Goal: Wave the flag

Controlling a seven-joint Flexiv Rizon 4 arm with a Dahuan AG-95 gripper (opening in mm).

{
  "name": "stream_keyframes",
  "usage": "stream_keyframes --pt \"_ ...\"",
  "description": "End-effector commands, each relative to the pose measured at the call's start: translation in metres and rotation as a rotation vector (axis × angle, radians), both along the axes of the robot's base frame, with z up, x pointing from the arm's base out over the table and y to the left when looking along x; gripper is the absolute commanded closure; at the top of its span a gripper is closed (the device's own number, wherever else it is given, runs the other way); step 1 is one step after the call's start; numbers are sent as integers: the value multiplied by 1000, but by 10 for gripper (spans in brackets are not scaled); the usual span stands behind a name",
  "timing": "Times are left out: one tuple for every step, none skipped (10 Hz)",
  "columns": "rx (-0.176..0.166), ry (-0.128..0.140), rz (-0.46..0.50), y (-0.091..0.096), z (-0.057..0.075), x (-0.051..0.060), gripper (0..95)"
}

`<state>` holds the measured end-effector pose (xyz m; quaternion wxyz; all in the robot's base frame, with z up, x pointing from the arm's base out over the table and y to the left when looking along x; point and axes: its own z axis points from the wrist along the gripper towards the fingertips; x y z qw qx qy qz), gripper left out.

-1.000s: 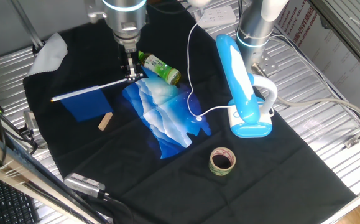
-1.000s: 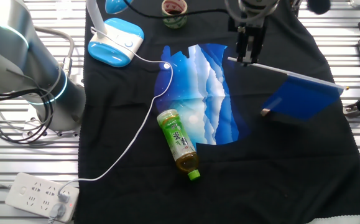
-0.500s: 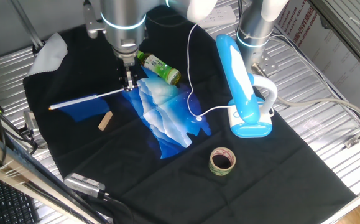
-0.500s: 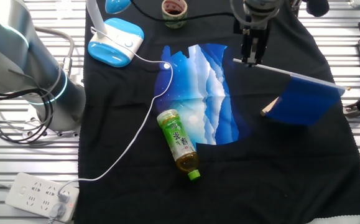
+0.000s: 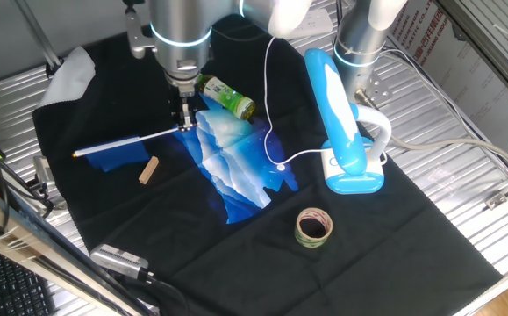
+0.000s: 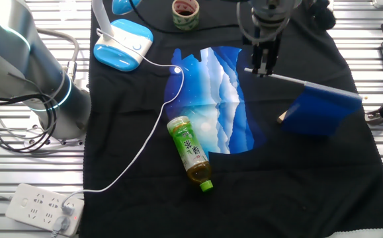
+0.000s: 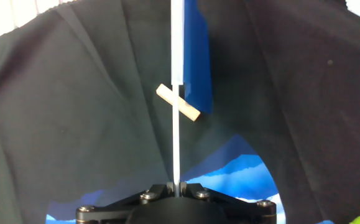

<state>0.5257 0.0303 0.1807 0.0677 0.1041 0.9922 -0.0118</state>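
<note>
The flag is a small dark blue cloth point(image 5: 120, 156) point(image 6: 320, 112) point(image 7: 197, 56) on a thin white stick point(image 5: 126, 142) point(image 6: 290, 79) point(image 7: 176, 124). My gripper point(image 5: 184, 124) point(image 6: 262, 70) point(image 7: 176, 186) is shut on the stick's end and holds it roughly level above the black table cover, the cloth hanging down at the far end. In the hand view the stick runs straight away from the jaws.
A small tan wooden block point(image 5: 149, 170) point(image 7: 178, 102) lies under the stick. A blue-and-white patterned cloth point(image 5: 232, 162), a green bottle point(image 5: 225, 96) point(image 6: 191, 151), a blue-white lamp point(image 5: 341, 123), a tape roll point(image 5: 313, 226) and a power strip point(image 6: 42, 208) lie around.
The flag has swung: the cloth looked broad a second ago and now shows narrower and lower in one fixed view. The gripper shifted slightly while keeping hold of the stick.
</note>
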Motion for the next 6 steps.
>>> stream_keyframes --pt "0 -3 2 0 -5 2 950" --pt "0 -4 2 0 -7 2 950" --pt "-1 -12 4 1 -14 4 950" --pt "-2 -11 3 2 -18 4 950" --pt "-4 -20 5 3 -27 5 950" --pt "-5 -24 5 4 -33 5 950"
